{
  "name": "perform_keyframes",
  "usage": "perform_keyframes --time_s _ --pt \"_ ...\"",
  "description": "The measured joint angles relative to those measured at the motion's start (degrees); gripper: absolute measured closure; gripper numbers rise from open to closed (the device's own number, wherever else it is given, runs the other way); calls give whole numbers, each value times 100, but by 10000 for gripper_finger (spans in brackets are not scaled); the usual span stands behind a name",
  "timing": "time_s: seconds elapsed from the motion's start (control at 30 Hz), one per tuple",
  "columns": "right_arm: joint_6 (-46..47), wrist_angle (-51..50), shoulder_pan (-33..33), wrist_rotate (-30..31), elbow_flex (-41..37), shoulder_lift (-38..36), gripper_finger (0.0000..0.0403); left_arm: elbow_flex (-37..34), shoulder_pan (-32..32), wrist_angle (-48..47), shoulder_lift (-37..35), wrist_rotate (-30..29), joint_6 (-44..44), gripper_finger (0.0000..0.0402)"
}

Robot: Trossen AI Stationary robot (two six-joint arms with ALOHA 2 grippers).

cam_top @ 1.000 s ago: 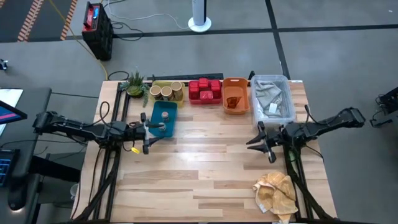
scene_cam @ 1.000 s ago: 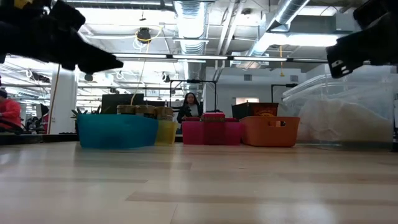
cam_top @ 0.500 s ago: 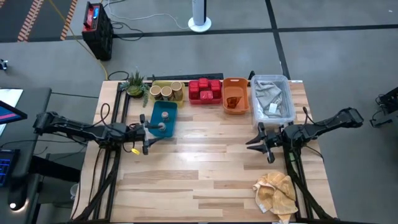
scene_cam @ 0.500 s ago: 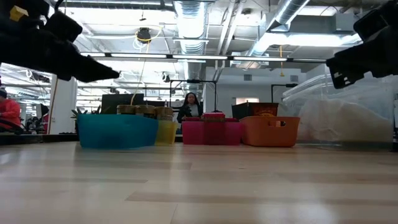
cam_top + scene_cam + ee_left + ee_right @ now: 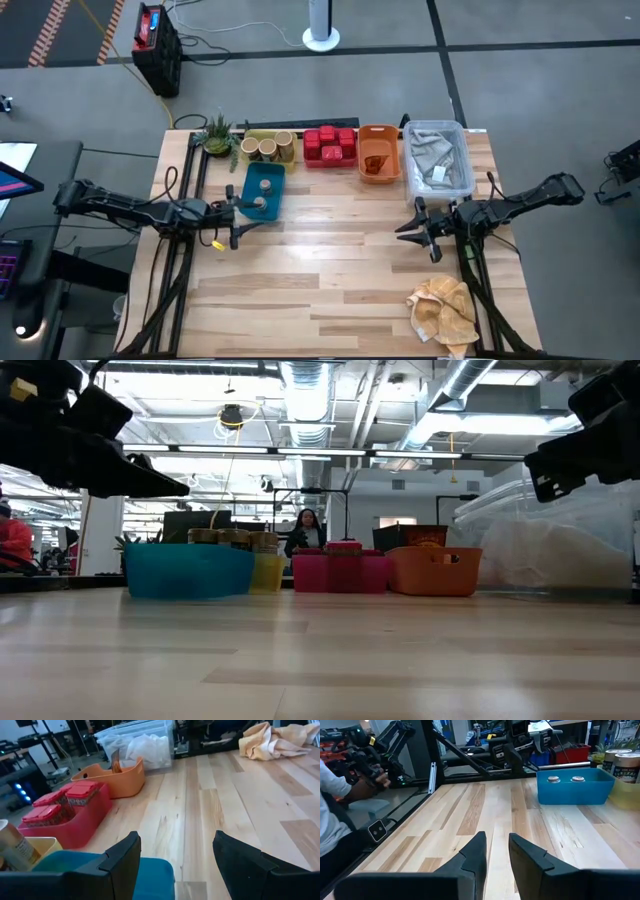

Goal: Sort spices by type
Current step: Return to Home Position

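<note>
Four trays stand in a row at the table's far edge. The yellow tray (image 5: 268, 146) holds tan jars, the red tray (image 5: 330, 145) holds red boxes (image 5: 65, 802), and the orange tray (image 5: 378, 155) holds the thin brown packet (image 5: 116, 762). Nearer, the teal tray (image 5: 262, 190) holds two tiny grey jars (image 5: 553, 779). My left gripper (image 5: 240, 213) hovers open just left of the teal tray, its fingers pointing right over the tray's near corner (image 5: 150, 870). My right gripper (image 5: 405, 230) hangs over bare table on the right side, fingers pointing left with a narrow gap between them (image 5: 496, 837).
A clear bin (image 5: 438, 160) with grey cloth stands at the far right corner. A yellowish crumpled cloth (image 5: 445, 308) lies near the right near corner. A small plant (image 5: 217, 135) stands left of the yellow tray. Bare wood spans the table's middle. A person's hand (image 5: 372, 777) shows beyond the near edge.
My left gripper has sunk a little toward the table beside the teal tray and stays open. The trays and spices have kept their places.
</note>
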Motion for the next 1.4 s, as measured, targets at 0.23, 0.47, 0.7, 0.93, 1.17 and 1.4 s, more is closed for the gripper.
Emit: perform_keyframes --time_s 0.23,0.47,0.7,0.93,1.17,1.4 --pt "-2 0 0 -2 2 0 292 0 0 -363 11 8 -135 166" --pt "-4 0 0 -7 2 0 292 0 0 -891 11 11 -663 166" --pt "-4 -2 0 -31 4 0 292 0 2 -1537 11 9 -572 166" --pt "-9 -2 0 -31 7 0 292 22 2 -1870 11 13 -570 166" --pt "-9 -4 0 -28 7 0 292 22 2 -1897 11 11 -570 166" --pt "-9 -4 1 -24 7 0 292 20 2 -1913 11 9 -570 166"
